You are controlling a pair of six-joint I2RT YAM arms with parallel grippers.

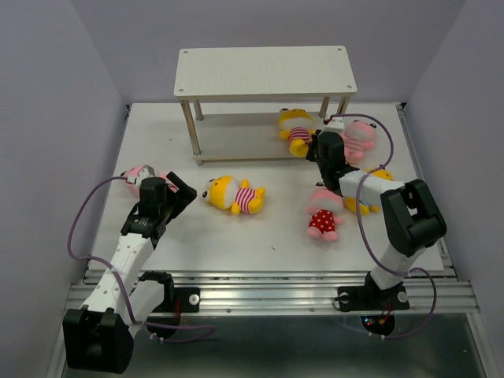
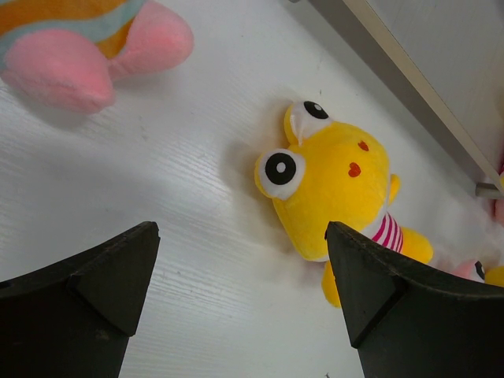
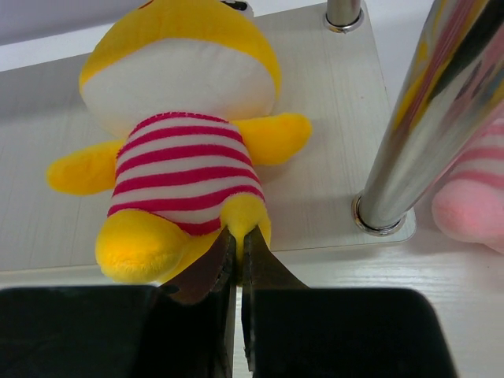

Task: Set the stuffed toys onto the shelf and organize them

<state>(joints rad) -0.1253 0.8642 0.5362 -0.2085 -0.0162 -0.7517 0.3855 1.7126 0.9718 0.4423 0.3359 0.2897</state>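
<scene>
Toy: yellow plush (image 3: pixel 185 169), pink-and-white striped outfit, lying on lower board of shelf (image 1: pixel 264 71).
Right gripper (image 3: pixel 239 240): pinched tight on plush's foot.
Left gripper (image 2: pixel 240 232): spread wide, empty, left of shelf.

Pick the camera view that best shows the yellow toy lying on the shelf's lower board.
Right wrist: the yellow toy fills the frame on the lower board, one foot pinched by the right hand. Top external shows it small, beside that arm. Left wrist shows only other toys.
</scene>
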